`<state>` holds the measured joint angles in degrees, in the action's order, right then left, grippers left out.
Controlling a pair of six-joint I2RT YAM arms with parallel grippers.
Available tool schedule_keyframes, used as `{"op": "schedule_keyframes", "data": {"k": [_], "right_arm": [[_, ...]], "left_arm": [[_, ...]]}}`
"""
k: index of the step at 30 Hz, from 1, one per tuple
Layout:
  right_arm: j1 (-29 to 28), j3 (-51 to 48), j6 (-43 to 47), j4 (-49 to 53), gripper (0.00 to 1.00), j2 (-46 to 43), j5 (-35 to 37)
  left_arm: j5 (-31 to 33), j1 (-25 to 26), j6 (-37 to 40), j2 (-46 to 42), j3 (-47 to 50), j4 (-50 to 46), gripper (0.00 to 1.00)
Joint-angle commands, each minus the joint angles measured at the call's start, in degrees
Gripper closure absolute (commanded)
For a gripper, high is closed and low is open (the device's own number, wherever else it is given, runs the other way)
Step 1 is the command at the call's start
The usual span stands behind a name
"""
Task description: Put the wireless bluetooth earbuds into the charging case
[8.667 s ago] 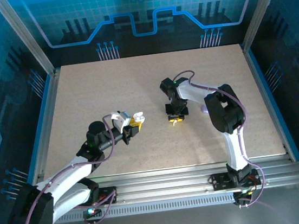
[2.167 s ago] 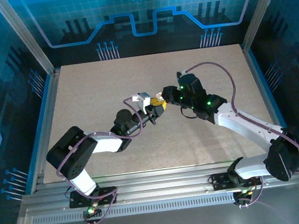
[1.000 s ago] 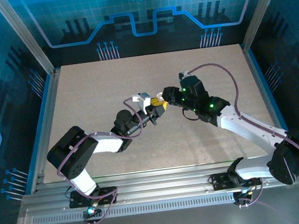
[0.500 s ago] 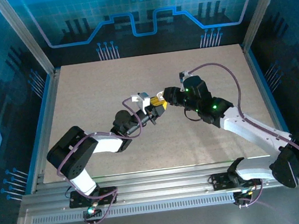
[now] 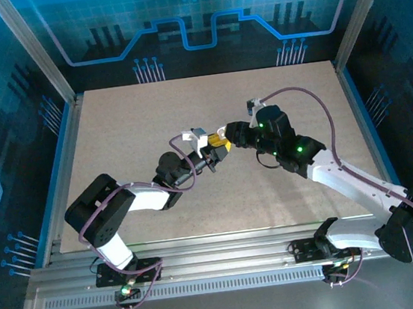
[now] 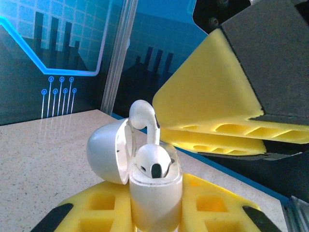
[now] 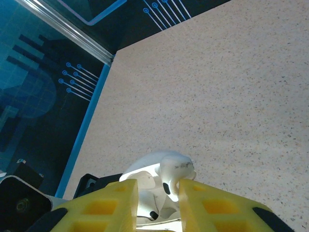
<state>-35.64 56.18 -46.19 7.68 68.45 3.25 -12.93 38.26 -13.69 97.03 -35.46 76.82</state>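
Note:
The white charging case (image 6: pixel 154 198) stands upright with its lid (image 6: pixel 106 152) swung open to the left, and my left gripper (image 6: pixel 154 205) is shut on it between yellow pads (image 6: pixel 212 198). One white earbud (image 6: pixel 153 164) sits in the case. A second white earbud (image 6: pixel 145 118) stands head up behind it, stem down into the case. My right gripper (image 7: pixel 158 193) is open over the case (image 7: pixel 145 170), and that earbud (image 7: pixel 176 169) touches only its right fingertip. Both grippers meet at mid-table, left (image 5: pixel 217 147) and right (image 5: pixel 229 133). The purple earbuds are out of view.
The speckled beige table (image 5: pixel 149 116) spreads bare around the two grippers. A blue rail and metal posts (image 5: pixel 62 142) edge it on the left, and a dark patterned back wall (image 5: pixel 193 43) closes the far side.
The right arm has risen well above the table, its gripper coming in to meet the case. The left arm and the case have moved toward mid-table and slightly up.

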Motion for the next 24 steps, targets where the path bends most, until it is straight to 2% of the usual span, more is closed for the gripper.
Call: {"op": "schedule_keyframes", "data": {"k": [1, 24], "right_arm": [[-0.84, -0.42, 1.52, 0.43, 0.72, -1.29, -1.44], [0.57, 1.51, 2.89, 8.28, 0.74, -3.15, -3.63]], "left_arm": [[-1.64, 0.14, 1.82, -1.77, 0.04, 3.34, 0.9], [-6.93, 0.07, 6.21, -3.67, -0.04, 3.43, 0.9]]}}
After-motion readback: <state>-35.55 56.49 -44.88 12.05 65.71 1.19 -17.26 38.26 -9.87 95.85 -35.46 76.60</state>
